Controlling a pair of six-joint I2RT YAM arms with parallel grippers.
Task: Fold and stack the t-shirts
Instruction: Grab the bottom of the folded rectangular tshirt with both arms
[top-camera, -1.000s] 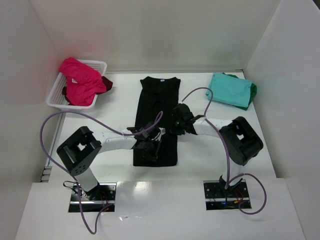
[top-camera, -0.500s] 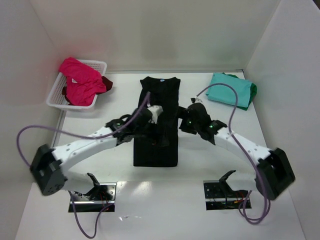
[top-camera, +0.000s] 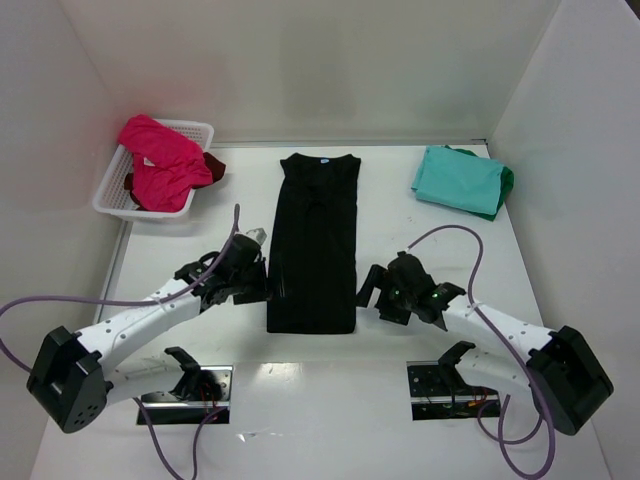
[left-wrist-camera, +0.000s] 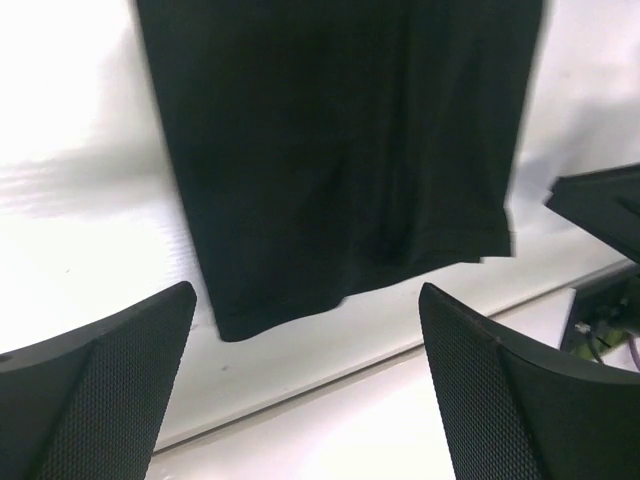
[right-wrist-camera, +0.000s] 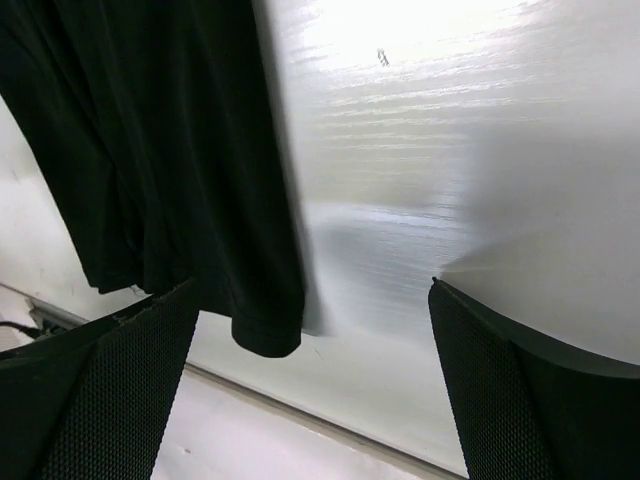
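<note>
Left claw (top-camera: 258, 283), right claw (top-camera: 374, 291) sprung open, pulled off black tee (top-camera: 315, 250) (now flanking hem).

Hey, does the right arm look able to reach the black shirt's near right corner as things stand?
Probably yes. The right end effector is open and sits right beside that corner of the black shirt, with only bare table between and nothing blocking.

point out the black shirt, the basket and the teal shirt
black shirt (top-camera: 313, 250), top view, middle of the cloth
basket (top-camera: 111, 184), top view, bare left rim
teal shirt (top-camera: 460, 180), top view, middle of the folded cloth
</note>
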